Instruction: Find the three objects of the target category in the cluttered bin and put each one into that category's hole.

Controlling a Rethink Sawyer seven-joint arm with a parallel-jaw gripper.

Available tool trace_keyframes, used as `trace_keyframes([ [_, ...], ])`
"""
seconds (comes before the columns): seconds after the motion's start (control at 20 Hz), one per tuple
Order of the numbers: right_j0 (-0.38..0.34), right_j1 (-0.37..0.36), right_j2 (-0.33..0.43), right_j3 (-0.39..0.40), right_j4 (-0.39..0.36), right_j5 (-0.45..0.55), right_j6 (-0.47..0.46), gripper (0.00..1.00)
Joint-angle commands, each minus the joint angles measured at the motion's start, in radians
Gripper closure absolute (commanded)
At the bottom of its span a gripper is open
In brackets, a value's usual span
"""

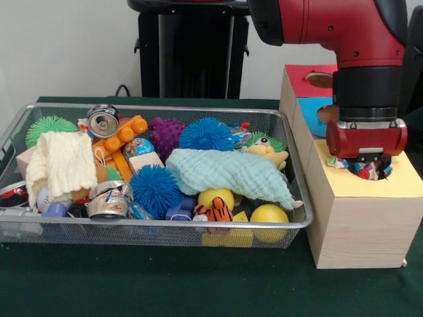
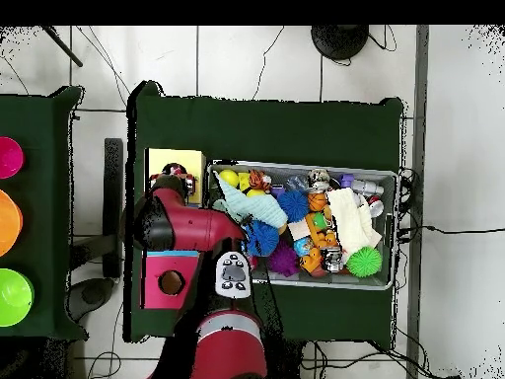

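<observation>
Polka-dot wrapper (image 1: 367, 169) under pincer (image 1: 365, 166); overhead view shows both.

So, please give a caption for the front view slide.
Sawyer gripper hovers over a polka-dot wrapper in the yellow box's hole, beside the cluttered bin.

I'm driving a lab rig — cloth-draped table (image 2: 296, 128), loose cables (image 2: 444, 231) (everywhere) across tiled floor (image 2: 256, 59).

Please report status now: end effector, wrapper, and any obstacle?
End effector over yellow box's hole, open or shut unclear. Polka-dot wrapper at hole. Nothing blocking.
</observation>
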State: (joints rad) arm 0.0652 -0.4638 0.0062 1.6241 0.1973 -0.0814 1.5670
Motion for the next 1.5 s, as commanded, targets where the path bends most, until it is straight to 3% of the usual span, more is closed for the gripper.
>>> trace_keyframes([
  [0.05,0.004,0.092,-0.045,0.122,0.006,0.126,0.182,0.0],
  [0.6,0.079,-0.062,-0.144,0.092,0.001,0.433,0.117,0.0],
  [1.0,0.087,-0.082,-0.157,0.076,-0.014,0.48,0.122,0.0],
  [1.3,0.075,-0.087,-0.145,0.081,-0.025,0.453,0.122,0.0],
  [1.35,0.073,-0.088,-0.142,0.081,-0.03,0.446,0.121,1.0],
  [1.5,0.073,-0.089,-0.141,0.082,-0.033,0.438,0.12,1.0],
])
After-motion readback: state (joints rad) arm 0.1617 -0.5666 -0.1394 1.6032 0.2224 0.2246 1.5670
